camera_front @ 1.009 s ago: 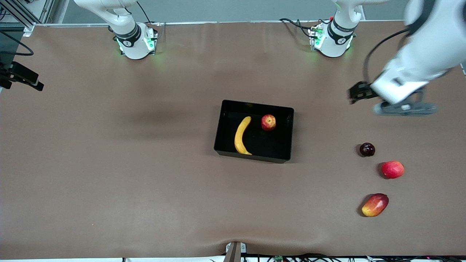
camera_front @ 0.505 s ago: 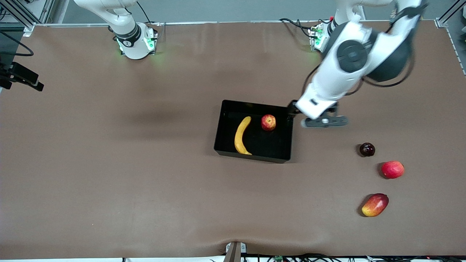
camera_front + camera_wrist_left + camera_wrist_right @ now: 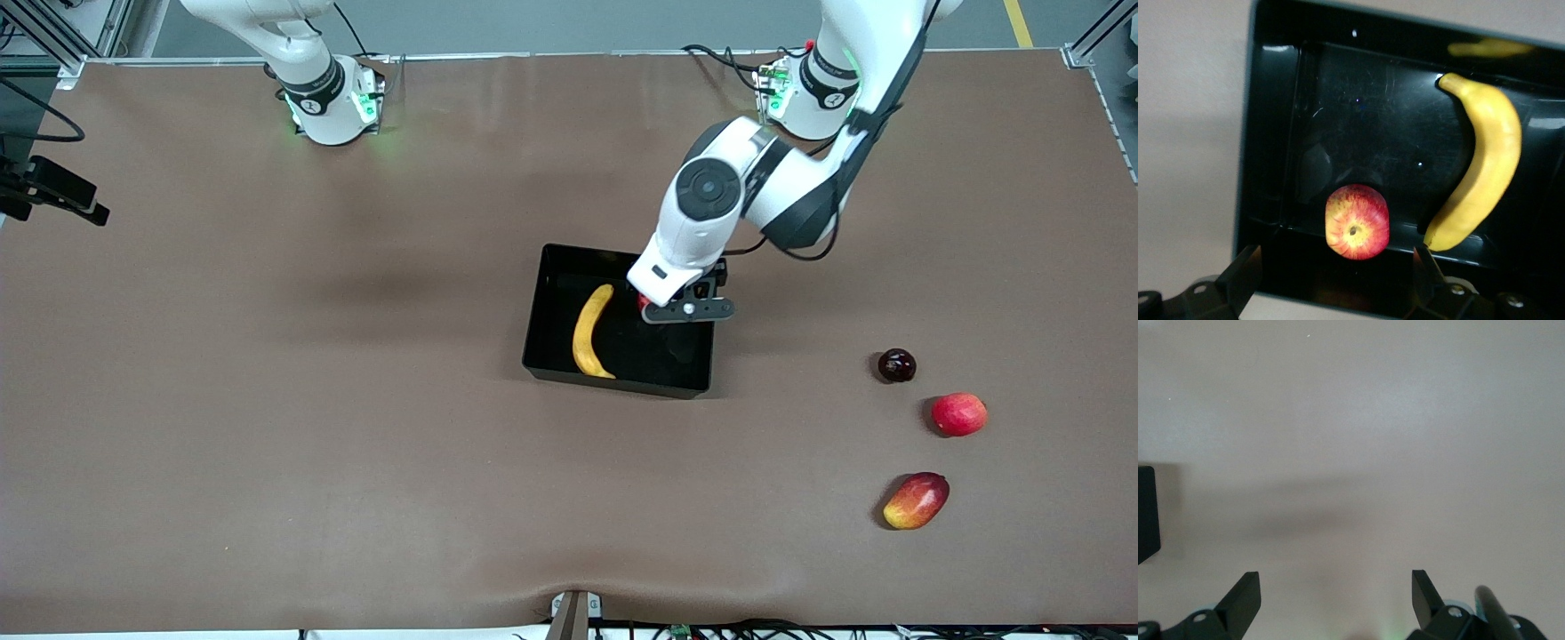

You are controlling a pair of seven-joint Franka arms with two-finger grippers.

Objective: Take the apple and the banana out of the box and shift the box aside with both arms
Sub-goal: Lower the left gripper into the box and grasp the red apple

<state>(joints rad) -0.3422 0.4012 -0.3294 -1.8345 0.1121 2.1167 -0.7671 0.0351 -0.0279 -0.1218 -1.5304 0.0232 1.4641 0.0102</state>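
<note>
nearest the front camera, toward the left arm's end of the desk [image 3: 356,462], lies a red-and-yellow mango [image 3: 916,500]. a little farther from the camera sit a plain pinkish-red fruit [image 3: 958,414] and then a small dark fruit [image 3: 896,365]. all three rest well apart from the box [image 3: 542,307], and none of them belongs to this job.

the black box stands around the middle of the desk with both fruits inside. the banana [image 3: 590,331] lies on the box floor toward the right arm's end, its curve running from the near wall up toward the robots. the apple [image 3: 1357,222] sits beside it, toward the left arm's end of the box, not touching the banana. from the front it is nearly hidden under the left arm's wrist.

the left tool [image 3: 687,310] hangs over the apple, released and spread wide, holding nothing. in the left wrist view the apple lies between the two fingers [image 3: 1239,277] but lower than them.

the right tool [image 3: 1336,597] is released too, gripping nothing, waiting over bare desk up by its own base.

this looks like the first step: reaching for the apple. next, i'd guess, the left tool must drop straight down until its fingers straddle the apple, staying off the box wall close by, then clench and lift.
</note>
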